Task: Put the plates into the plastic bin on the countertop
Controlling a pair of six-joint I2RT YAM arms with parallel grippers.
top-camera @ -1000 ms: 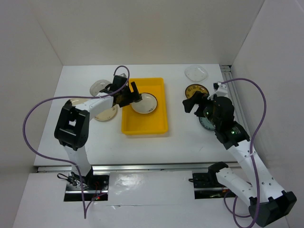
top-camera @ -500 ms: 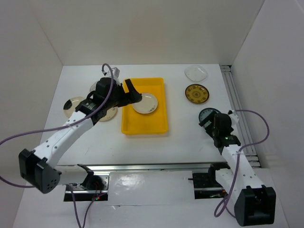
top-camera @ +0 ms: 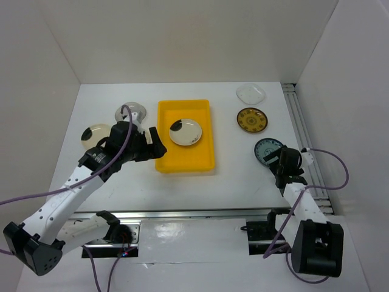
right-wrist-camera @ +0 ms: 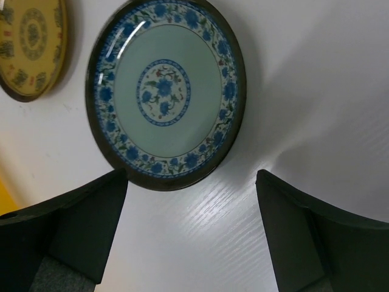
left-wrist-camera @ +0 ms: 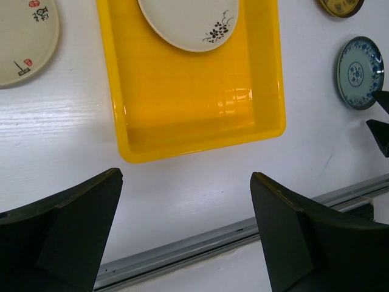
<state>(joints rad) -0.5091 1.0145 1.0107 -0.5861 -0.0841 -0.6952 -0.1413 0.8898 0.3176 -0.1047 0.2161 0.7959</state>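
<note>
My left hand (left-wrist-camera: 185,178) hangs over the white surface (left-wrist-camera: 55,140), at the left rim of the yellow bin (left-wrist-camera: 194,91). Its fingers are spread wide with nothing between them. One cream plate (left-wrist-camera: 188,24) lies flat inside the bin toward the far part. The near stretch of the bin floor is bare, so I have plenty of room there.

Left of the bin, a second cream plate (left-wrist-camera: 21,36) rests on the surface, clear of the bin's wall. From above, a grey speckled plate (top-camera: 130,112) sits beyond it, near the bin's far left corner.

My right hand (right-wrist-camera: 191,176) is also opened wide and carries nothing. It is poised at the near edge of the blue-patterned plate (right-wrist-camera: 165,91), which lies flat just ahead of the fingertips. I cannot tell whether either finger touches the rim.

A brown-and-gold plate (right-wrist-camera: 27,48) sits just beyond it, with a narrow strip of white between them. A clear plate (top-camera: 250,93) lies farther back, close to the rear wall.

The metal rail (top-camera: 301,125) along the right edge runs close beside the blue-patterned plate, so room is tight on that side. Open white surface separates that plate from the bin.
</note>
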